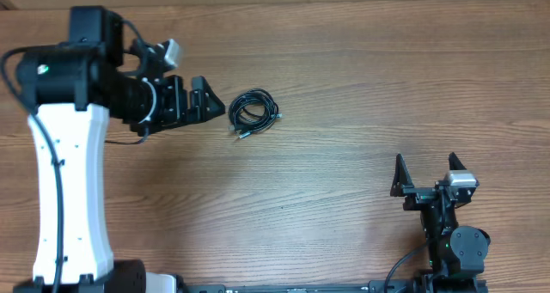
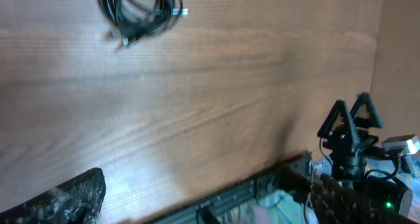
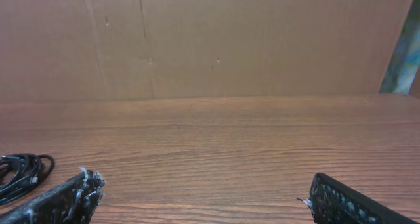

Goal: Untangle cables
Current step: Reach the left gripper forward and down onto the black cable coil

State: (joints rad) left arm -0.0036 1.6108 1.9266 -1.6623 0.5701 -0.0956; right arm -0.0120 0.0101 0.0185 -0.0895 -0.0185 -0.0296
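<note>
Cables [image 1: 253, 111] coiled overhead, perhaps only edge from right wrist, left fingers [image 1: 204, 100] and right fingers [image 1: 400, 181] spread

Left arm [image 1: 67, 198]: white shell, black joints, black cable [image 1: 58, 209] along it. Right tool [image 1: 425, 164]: black, triangular fingers [image 1: 400, 180], perhaps a green light [image 1: 447, 234] behind.

In the overhead view the table [image 1: 344, 155] is being lit evenly from above, with only short, soft shadows being cast beside the cables [image 1: 252, 110]. In the left wrist view a pale sheen is being thrown across the wood toward the lower middle, while the whole picture is being rendered slightly soft and the left fingers [image 2: 62, 196] are being blurred at the bottom edge. In the right wrist view the 2 right fingers [image 3: 65, 201] are being shown out of focus, while the wood grain is being kept fairly sharp.
</note>
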